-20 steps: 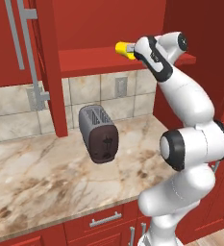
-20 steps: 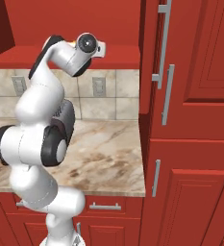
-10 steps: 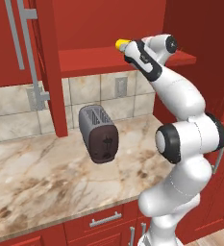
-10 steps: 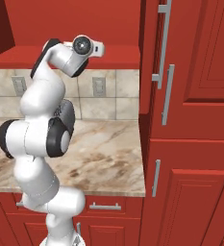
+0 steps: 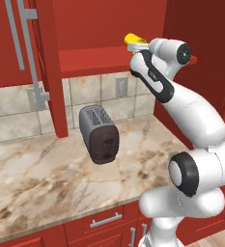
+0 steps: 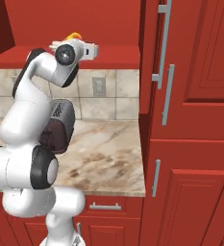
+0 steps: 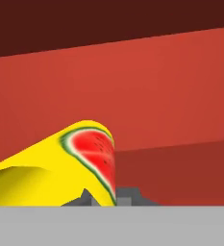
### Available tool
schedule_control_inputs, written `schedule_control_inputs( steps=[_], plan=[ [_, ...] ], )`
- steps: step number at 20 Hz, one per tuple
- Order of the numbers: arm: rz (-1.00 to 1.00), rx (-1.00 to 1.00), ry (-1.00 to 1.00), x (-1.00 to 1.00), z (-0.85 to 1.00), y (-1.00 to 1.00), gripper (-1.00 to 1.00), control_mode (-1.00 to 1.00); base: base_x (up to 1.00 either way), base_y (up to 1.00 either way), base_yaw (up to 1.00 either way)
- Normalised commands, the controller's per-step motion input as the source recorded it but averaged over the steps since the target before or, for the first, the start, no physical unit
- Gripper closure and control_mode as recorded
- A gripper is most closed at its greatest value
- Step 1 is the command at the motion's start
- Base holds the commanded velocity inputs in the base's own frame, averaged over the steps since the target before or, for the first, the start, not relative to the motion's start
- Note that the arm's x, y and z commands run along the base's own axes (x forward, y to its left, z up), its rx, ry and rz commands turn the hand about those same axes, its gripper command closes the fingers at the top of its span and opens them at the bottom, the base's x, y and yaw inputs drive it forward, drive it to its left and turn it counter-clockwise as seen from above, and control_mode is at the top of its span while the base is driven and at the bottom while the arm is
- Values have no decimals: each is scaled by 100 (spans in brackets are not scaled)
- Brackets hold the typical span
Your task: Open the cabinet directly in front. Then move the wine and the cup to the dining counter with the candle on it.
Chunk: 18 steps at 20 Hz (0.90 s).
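Observation:
The cabinet stands open, its door (image 5: 50, 67) swung out to the left and its red shelf (image 5: 92, 60) bare in front. My gripper (image 5: 134, 47) reaches over the shelf's right part and is shut on the cup (image 5: 132, 39), a small yellow cup that hangs tilted at the fingertips. From the right, a bit of the cup (image 6: 75, 35) peeks over the hand. Up close, the cup (image 7: 60, 168) leans across the lower left, its red and green mark facing me, right above my gripper (image 7: 114, 196). The wine, the dining counter and the candle are out of view.
A dark grey toaster (image 5: 98, 135) stands on the marbled worktop (image 5: 41, 183) below the shelf, in front of beige tiles with a wall socket (image 5: 121, 87). A tall red cabinet (image 6: 190, 120) with silver handles closes off the right side. Low drawers (image 5: 106, 221) run under the worktop.
The jaws have stayed closed on the cup. The cup now sits slightly higher and further right, tilted, and the arm's elbow has swung.

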Motion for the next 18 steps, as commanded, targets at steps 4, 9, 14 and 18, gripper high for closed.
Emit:
schedule_control_inputs(
  steps=[4, 9, 14, 18],
  plan=[
    [-11, 1, -1, -100, 2, -4, 100, -100, 0, 0, 0],
    [-10, 0, 10, -100, -3, -9, 100, -100, 0, 0, 0],
    [-5, 0, 25, -100, -7, -17, 100, -100, 0, 0, 0],
    [-6, 0, 35, -100, -13, -12, 100, -100, 0, 0, 0]
  ],
)
